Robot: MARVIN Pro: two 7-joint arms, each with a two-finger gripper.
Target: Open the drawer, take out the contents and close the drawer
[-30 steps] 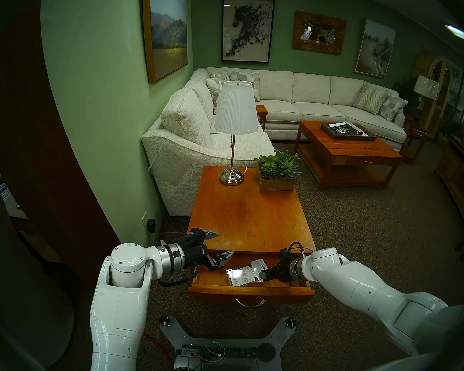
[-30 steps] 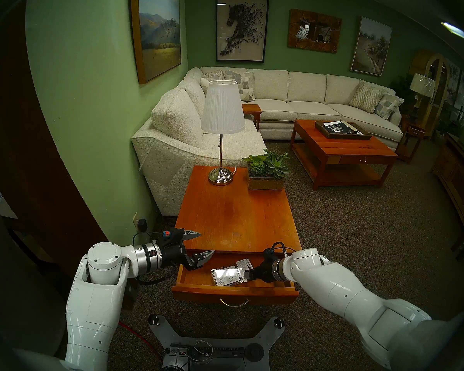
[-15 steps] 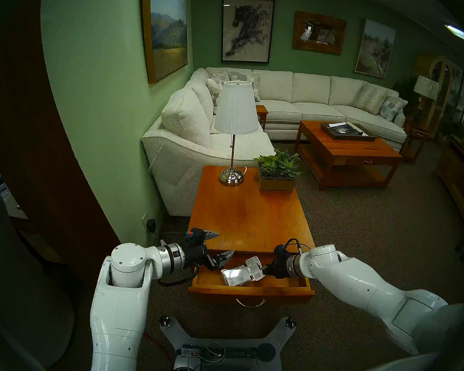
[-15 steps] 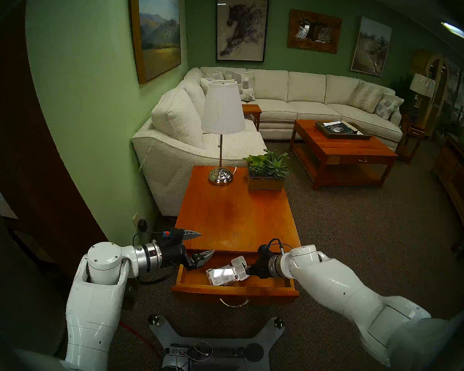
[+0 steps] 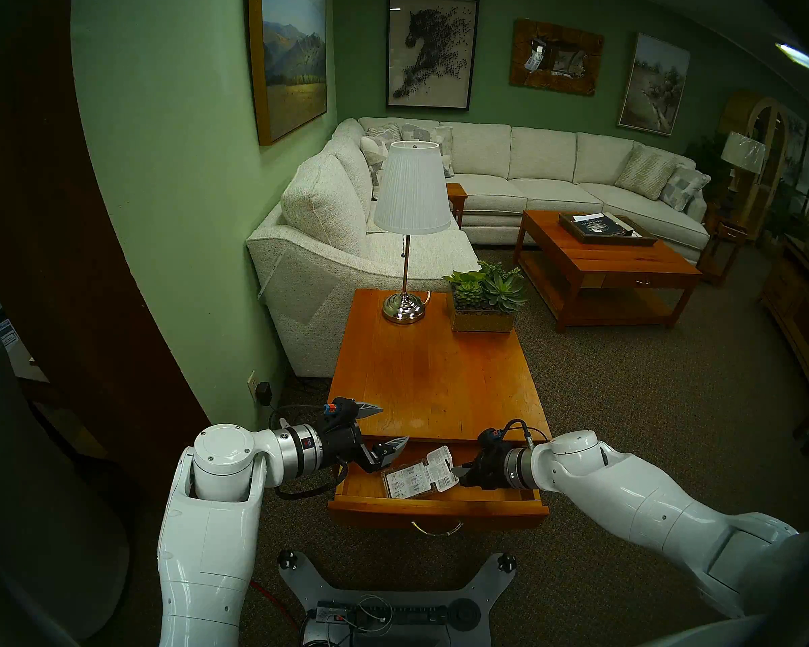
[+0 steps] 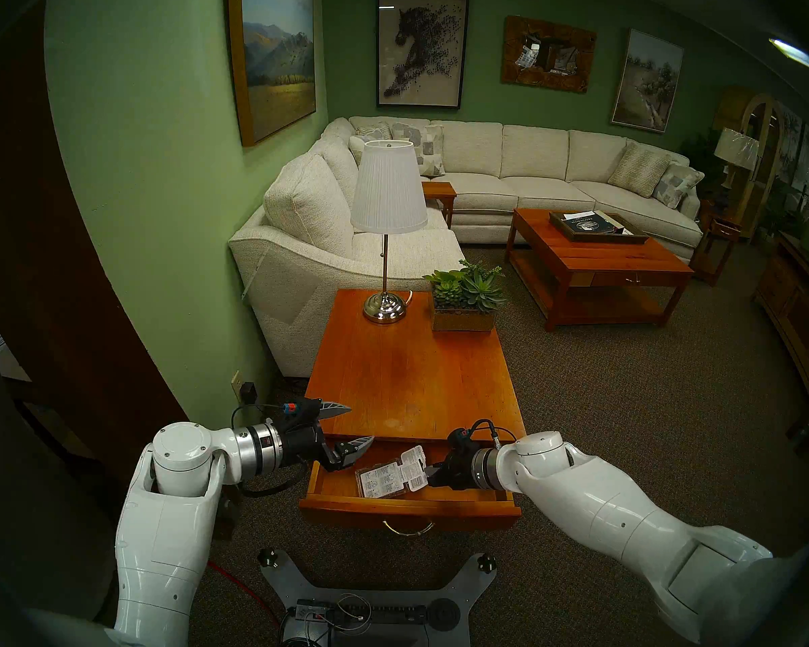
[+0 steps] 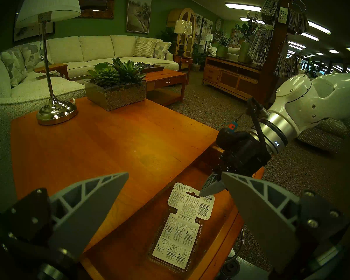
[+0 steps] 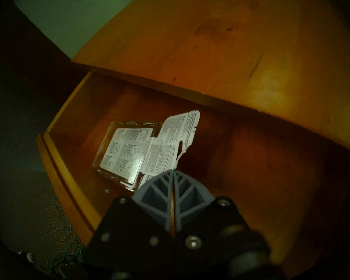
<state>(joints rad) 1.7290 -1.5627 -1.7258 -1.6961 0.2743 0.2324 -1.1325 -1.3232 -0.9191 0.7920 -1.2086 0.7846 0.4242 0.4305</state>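
The orange-brown drawer of the end table stands pulled out, its silver handle hanging in front. Inside lies the clear blister package with its white printed card. My right gripper reaches in from the right, low in the drawer. It is shut, its tips pinching the edge of the card's hang-tab end. My left gripper is open and holds nothing. It hovers over the table's front left corner, above the drawer's left back.
A lamp and a succulent planter stand at the far end of the end table's top. The white sofa is behind on the left, a coffee table beyond on the right. My base sits in front of the drawer.
My right gripper was open at the package's right end and has shut on the hang tab. The package has shifted slightly left and tilted, losing its glare. The left arm stayed still.
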